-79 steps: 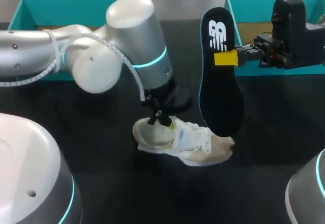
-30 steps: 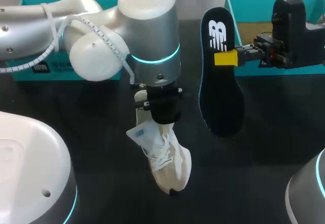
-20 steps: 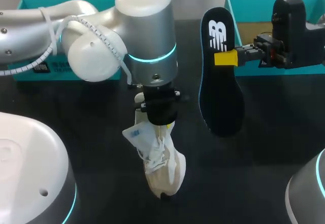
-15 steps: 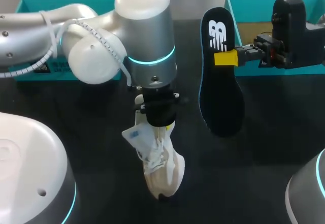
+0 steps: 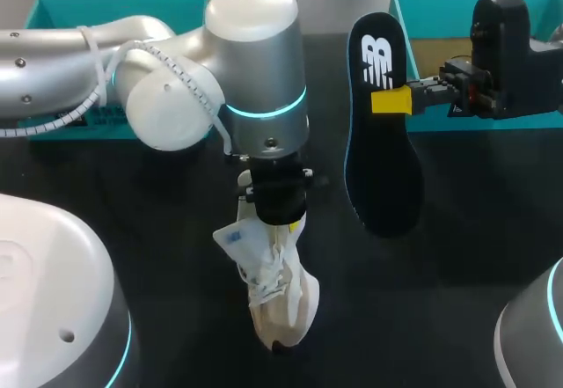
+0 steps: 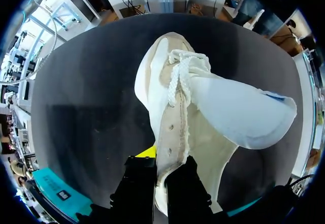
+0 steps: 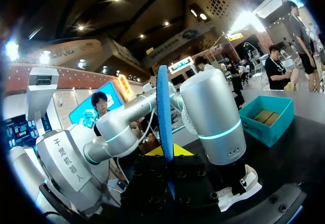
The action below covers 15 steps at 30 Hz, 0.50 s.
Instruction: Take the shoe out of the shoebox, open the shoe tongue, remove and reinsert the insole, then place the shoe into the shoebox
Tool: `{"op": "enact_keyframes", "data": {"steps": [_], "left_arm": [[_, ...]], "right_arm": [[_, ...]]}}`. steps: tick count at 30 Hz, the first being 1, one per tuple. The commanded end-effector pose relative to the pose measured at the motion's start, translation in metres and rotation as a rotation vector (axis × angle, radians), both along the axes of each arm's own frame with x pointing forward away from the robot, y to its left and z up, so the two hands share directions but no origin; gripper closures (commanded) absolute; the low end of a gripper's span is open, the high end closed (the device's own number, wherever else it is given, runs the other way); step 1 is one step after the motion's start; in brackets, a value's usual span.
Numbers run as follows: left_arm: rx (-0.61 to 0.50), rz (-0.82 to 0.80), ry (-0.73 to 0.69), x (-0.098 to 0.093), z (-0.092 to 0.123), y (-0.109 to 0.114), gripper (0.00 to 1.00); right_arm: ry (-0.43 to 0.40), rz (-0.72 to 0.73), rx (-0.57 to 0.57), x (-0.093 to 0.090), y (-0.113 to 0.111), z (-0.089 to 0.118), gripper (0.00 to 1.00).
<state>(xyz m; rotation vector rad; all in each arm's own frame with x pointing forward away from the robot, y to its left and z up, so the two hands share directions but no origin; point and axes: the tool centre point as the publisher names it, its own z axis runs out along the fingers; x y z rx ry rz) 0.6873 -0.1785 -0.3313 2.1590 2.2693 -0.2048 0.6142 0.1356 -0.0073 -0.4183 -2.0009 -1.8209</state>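
Over the black table (image 5: 466, 256), the left hand (image 6: 161, 165) clamps the shoe (image 6: 203, 107) at its collar; the right hand (image 5: 393, 100) clamps the insole (image 5: 380, 150).

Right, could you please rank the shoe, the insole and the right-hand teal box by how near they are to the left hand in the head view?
1. The shoe: in the grip of the left hand, so touching it.
2. The insole: just to its right, held upright by the right hand.
3. The teal box: farthest, at the far right, behind the insole.
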Motion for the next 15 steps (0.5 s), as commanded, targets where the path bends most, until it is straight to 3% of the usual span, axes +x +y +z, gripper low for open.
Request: {"op": "enact_keyframes", "data": {"steps": [1, 15], "left_arm": [[0.011, -0.004, 0.01, 0.002, -0.014, -0.008, 1.0], [-0.001, -0.023, 0.007, 0.006, -0.042, -0.021, 1.0]], "right_arm": [[0.001, 0.001, -0.002, 0.001, 0.002, 0.0, 1.0], [0.001, 0.001, -0.002, 0.001, 0.002, 0.0, 1.0]]}}
